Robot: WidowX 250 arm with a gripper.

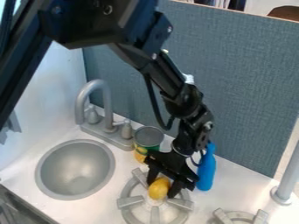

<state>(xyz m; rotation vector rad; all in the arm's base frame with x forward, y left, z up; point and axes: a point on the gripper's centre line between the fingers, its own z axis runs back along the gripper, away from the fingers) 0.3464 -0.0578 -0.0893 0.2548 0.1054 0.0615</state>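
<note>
Gripper [161, 190] sits over the near burner, pointing down. Jaws partly open around the yellow object [158, 190], one finger on each side. Can't tell from this angle if the object also rests on the burner's middle.

Object: plain yellow, smooth, rounded, a bit longer than wide, lemon-like. Small next to the gripper. Upper part tucked in between the black fingers, lower part bulges out below and toward the camera.

Burner [130, 201]: grey ring with thick radial spokes, directly under the gripper, toward the front edge of the white counter [225, 186].

Blue bottle [206, 170]: upright, just right of the gripper in the view, between the burner and the counter's back edge. Narrow top, smooth body, partly behind a black cable.

Can [148, 136]: behind the burner, near the back edge, left of the wrist in the view. Grey round top, green side, yellow area low on the left; can't tell if that's label or a separate item.

Faucet [107, 105]: grey, hooked spout, knob either side, on a base near the back left corner. Round grey sink [77, 166] set in the counter in front of it, toward the front edge.

Second burner [239, 215] and grey post [286, 183] sit toward the counter's right side. Blue-grey panel [234, 87] stands along the back edge, white wall [46, 100] on the left.
</note>
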